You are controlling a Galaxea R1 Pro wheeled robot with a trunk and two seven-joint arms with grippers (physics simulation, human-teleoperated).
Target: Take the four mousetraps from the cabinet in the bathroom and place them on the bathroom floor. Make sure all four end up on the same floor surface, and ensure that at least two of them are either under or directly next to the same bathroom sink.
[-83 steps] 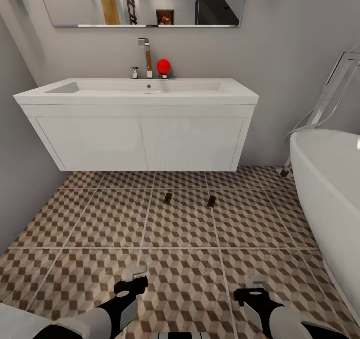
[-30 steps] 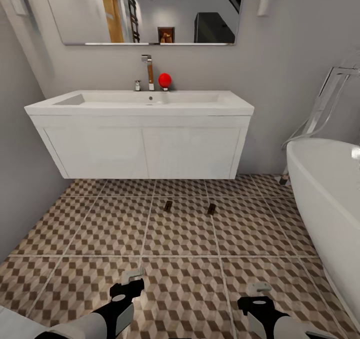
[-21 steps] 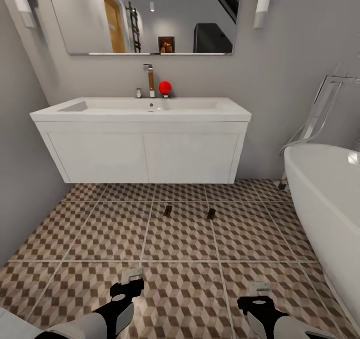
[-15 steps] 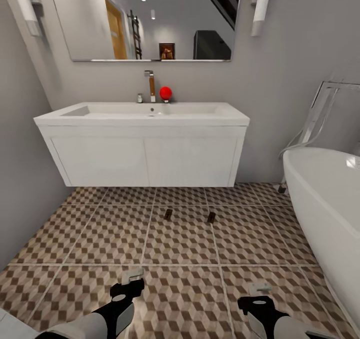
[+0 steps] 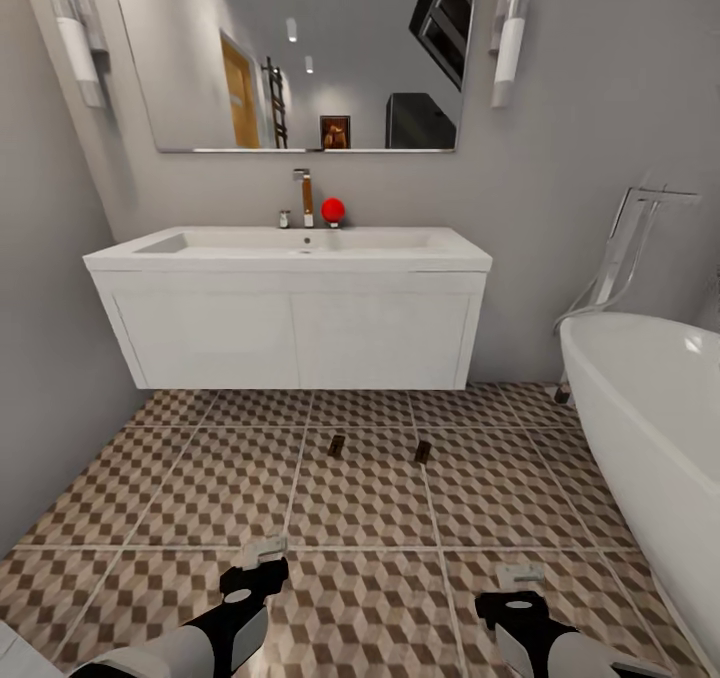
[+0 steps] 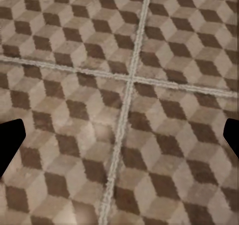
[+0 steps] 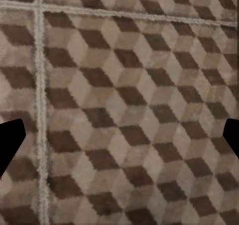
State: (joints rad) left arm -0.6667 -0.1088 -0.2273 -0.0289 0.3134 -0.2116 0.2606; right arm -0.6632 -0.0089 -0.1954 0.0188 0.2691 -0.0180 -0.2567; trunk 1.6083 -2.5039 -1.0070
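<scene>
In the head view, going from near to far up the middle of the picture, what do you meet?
Patterned brown-and-beige tiled bathroom floor → two small brown wooden mousetraps, side by side → white wall-hung sink unit → red ball beside the tap → wall mirror.

Both arms extend forward and low over the floor (image 5: pixel 360 498). Left gripper (image 5: pixel 262 556) and right gripper (image 5: pixel 520 580) point downward, side by side, well apart. Each gripper has its fingers spread wide, nothing between them.
</scene>
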